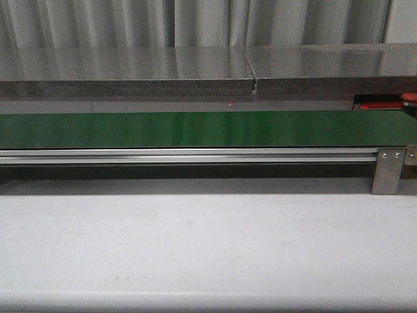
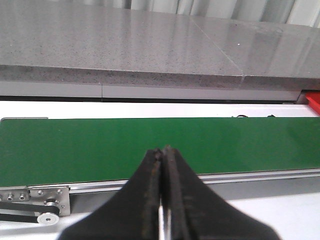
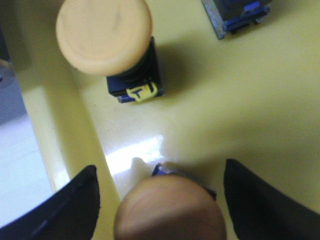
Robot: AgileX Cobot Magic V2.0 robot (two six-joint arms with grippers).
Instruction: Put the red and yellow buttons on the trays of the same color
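A glossy red round button cap (image 1: 410,98) shows at three o'clock beside a flat red-orange tray (image 1: 381,105). Two yellow-capped buttons (image 3: 106,36) stand upright in a yellow tray (image 3: 240,100).

Both grippers, left gripper (image 2: 162,150) and right gripper (image 3: 160,200), have matte black, tapering fingers with worn, scuffed inner edges

Left gripper (image 2: 163,152) over the belt (image 2: 150,147)

You see its jaws pressed together, empty, above the green belt; a red tray (image 2: 314,102) corner shows beyond it.
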